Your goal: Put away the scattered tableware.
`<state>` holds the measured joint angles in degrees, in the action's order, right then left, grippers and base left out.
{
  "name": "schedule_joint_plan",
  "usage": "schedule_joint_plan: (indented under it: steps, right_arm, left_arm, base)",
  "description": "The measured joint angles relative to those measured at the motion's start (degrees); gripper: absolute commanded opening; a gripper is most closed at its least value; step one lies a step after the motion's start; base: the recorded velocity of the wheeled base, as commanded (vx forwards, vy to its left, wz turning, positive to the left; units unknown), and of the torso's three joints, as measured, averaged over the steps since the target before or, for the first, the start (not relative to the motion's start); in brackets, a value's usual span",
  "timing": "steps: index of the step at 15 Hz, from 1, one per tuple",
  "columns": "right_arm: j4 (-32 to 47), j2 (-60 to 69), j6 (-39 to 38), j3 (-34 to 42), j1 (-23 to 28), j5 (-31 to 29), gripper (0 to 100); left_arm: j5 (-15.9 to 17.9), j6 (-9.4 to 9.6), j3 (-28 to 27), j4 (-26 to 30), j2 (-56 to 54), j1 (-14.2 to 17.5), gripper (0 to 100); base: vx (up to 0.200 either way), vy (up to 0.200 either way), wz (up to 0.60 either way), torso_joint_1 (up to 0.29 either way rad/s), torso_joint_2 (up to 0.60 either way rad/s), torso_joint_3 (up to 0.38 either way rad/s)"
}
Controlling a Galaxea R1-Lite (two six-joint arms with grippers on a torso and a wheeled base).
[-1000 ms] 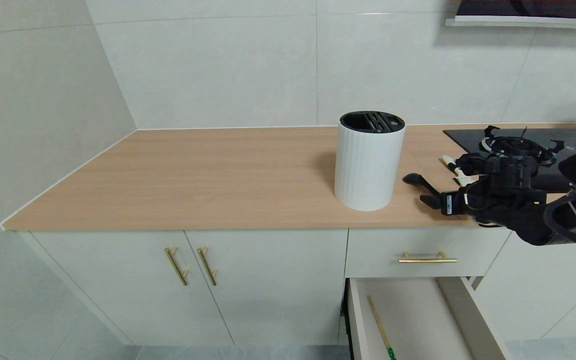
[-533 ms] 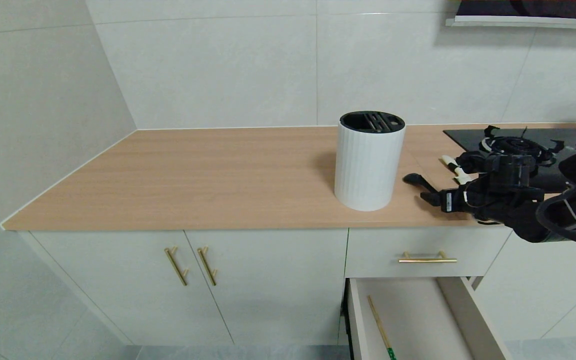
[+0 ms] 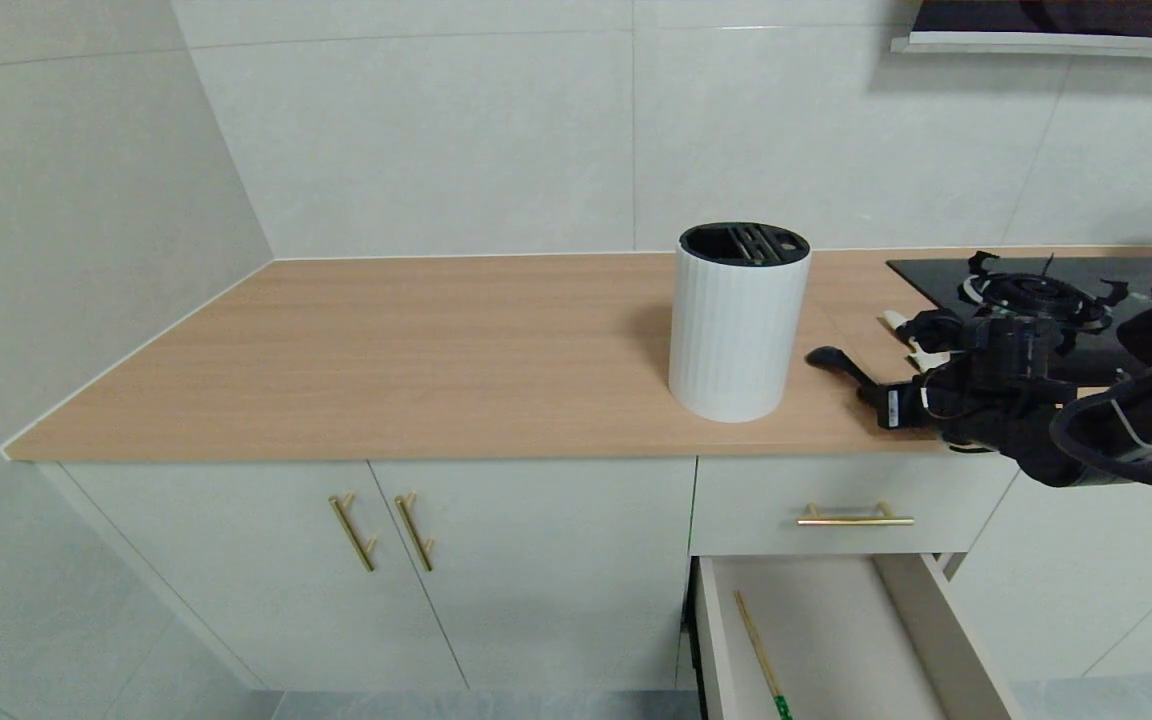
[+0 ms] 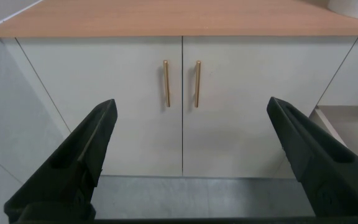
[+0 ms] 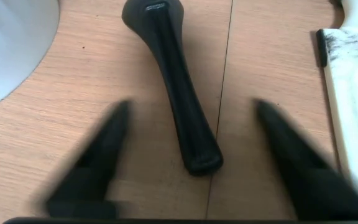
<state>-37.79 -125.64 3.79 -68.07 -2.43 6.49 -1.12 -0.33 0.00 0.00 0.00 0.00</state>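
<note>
1 black utensil handle (image 5: 173,87) lies on the desk (image 5: 92,93), between the right tool's (image 5: 191,109) closing fingers, untouched.

The holder (image 3: 739,320) stood on the tabletop (image 3: 436,350) near its front edge, a handled utensil (image 3: 829,358) just right of it, a second utensil (image 3: 899,324) farther right toward the stove (image 3: 1036,287) at the back right corner, and a chopstick (image 3: 758,650) in the open drawer (image 3: 921,640) below.

Head overlooks countertop (image 3: 436,350), right wrist close above it, left faces cabinets (image 4: 104,118)
</note>
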Motion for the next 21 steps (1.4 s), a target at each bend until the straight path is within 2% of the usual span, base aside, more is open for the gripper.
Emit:
schedule_joint_plan:
  steps: [11,17,21]
  right_arm:
    - [3.1,2.4,-2.5,-0.1,0.0,0.0,0]
    - [24.2,15.3,-9.6,0.6,-0.6,0.1,0]
    - [28.3,28.4,-11.5,10.3,-2.2,0.1,0]
  left_arm:
    - [0.0,0.00,0.0,0.0,0.0,0.0,100]
    - [0.0,0.01,0.0,0.0,0.0,0.0,100]
    - [0.0,0.01,0.0,0.0,0.0,0.0,100]
  base:
    - [0.000,0.000,0.00,0.000,0.00,0.000]
    - [0.000,0.000,0.00,0.000,0.00,0.000]
    - [0.000,0.000,0.00,0.000,0.00,0.000]
